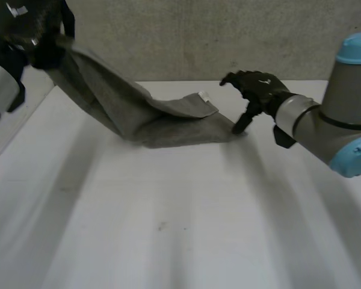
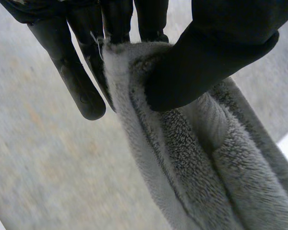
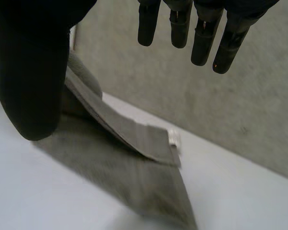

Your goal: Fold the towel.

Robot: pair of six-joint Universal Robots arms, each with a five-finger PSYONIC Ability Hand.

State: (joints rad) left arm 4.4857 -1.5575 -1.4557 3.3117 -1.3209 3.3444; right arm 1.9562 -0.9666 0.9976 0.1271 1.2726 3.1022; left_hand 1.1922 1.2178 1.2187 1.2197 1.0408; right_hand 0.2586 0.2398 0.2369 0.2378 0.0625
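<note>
The grey towel (image 1: 132, 102) stretches from the far middle of the white table (image 1: 168, 217) up to the far left, where my left hand (image 1: 45, 42) holds its raised end off the surface. In the left wrist view the thumb (image 2: 206, 62) and fingers (image 2: 81, 81) pinch the towel's thick edge (image 2: 192, 158). The towel's low end lies on the table, folded over itself, with a small white tag (image 1: 203, 96) on the upper flap. My right hand (image 1: 256, 90) hovers open just right of that end, its thumb tip close to the corner. The towel's low end (image 3: 134, 163) lies under the straight fingers (image 3: 182, 28), apart from them.
A grey wall (image 1: 216, 36) rises right behind the table's far edge. The table's left edge (image 1: 12, 138) runs under my left arm. Bare tabletop spreads across the near half.
</note>
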